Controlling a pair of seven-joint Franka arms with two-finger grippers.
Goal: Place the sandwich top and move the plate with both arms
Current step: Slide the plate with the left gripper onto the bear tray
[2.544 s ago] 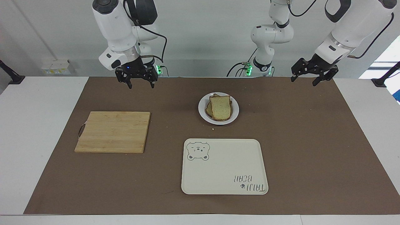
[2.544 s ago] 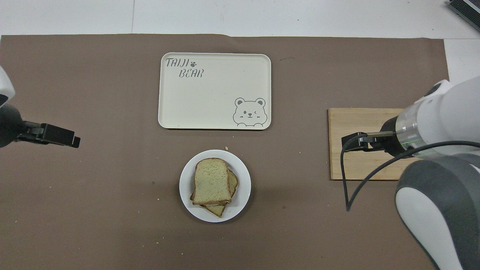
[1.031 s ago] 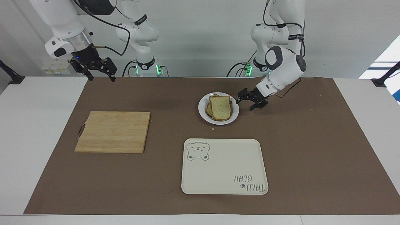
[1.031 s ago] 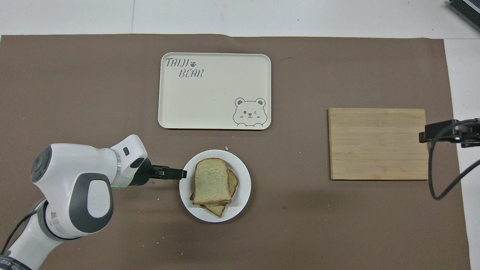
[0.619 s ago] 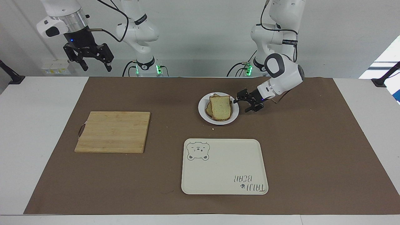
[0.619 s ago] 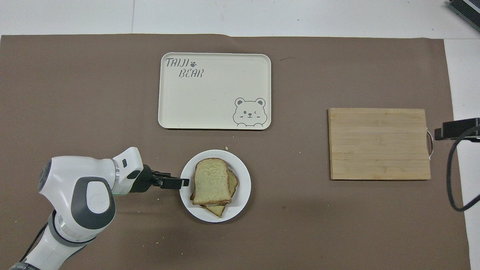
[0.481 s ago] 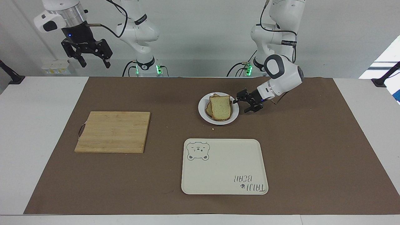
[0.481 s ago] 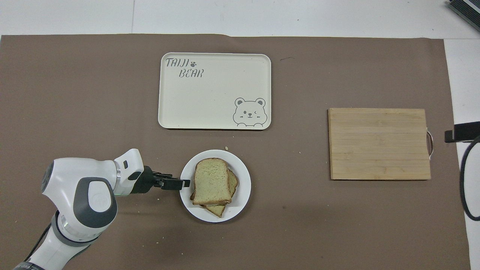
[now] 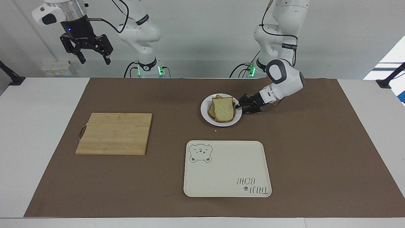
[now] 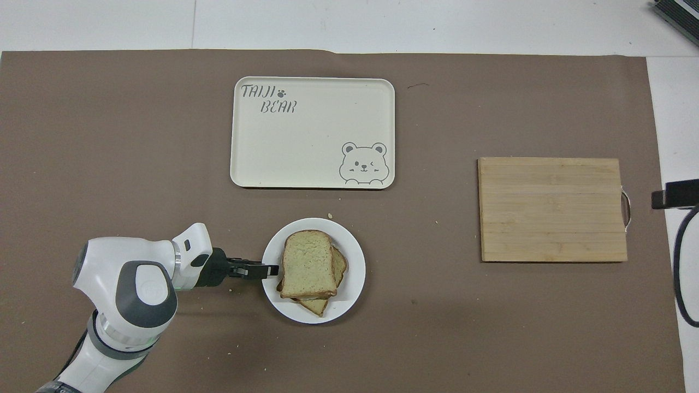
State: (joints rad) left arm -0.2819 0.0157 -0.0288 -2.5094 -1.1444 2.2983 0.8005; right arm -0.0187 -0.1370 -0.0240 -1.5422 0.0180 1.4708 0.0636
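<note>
The sandwich top (image 9: 223,109), a pale speckled slice with a brown crust, lies on top of another slice on the small round white plate (image 9: 207,120). It also shows in the overhead view (image 10: 308,263) on the plate (image 10: 352,284). My left gripper (image 9: 243,109) is low at the plate's rim on the side toward the left arm's end of the table, open, with its fingertips at the rim; it also shows in the overhead view (image 10: 270,269). My right gripper (image 9: 95,60) is open and empty, raised high over the right arm's end of the table, and waits.
A cream rectangular tray (image 9: 226,169) with a bear drawing lies farther from the robots than the plate. A wooden cutting board (image 9: 114,133) lies toward the right arm's end. A brown mat (image 9: 316,142) covers the table. Only the right gripper's tip (image 10: 674,194) shows in the overhead view.
My left gripper has come down from its raised spot and closed in on the plate's rim. My right gripper has risen and drawn away past the cutting board.
</note>
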